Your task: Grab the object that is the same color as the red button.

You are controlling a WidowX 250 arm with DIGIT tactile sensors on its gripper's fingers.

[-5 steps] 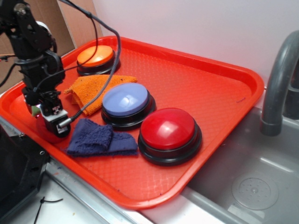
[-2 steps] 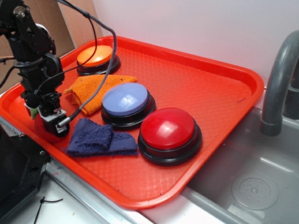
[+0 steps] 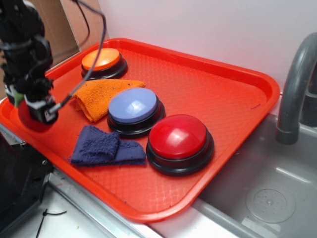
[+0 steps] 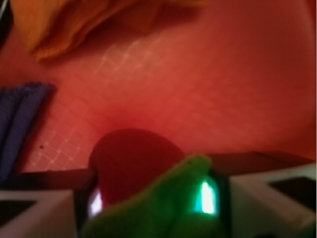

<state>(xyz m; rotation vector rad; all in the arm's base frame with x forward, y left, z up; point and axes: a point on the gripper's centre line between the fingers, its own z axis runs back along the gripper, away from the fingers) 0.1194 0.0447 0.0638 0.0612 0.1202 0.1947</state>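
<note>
Gripper [image 3: 30, 113] jaws clamp the red plush strawberry [image 4: 131, 166], holding it above the red tray's [image 3: 208, 89] left edge, well apart from the red button [image 3: 177, 136].

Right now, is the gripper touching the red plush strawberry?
Touching. The wrist view shows the strawberry wedged between the gripper fingers, its green leaf against them.

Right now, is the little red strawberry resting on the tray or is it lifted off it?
Lifted. The strawberry sits pinched in the gripper, raised above the tray; the wrist view shows it between the fingers.
</note>
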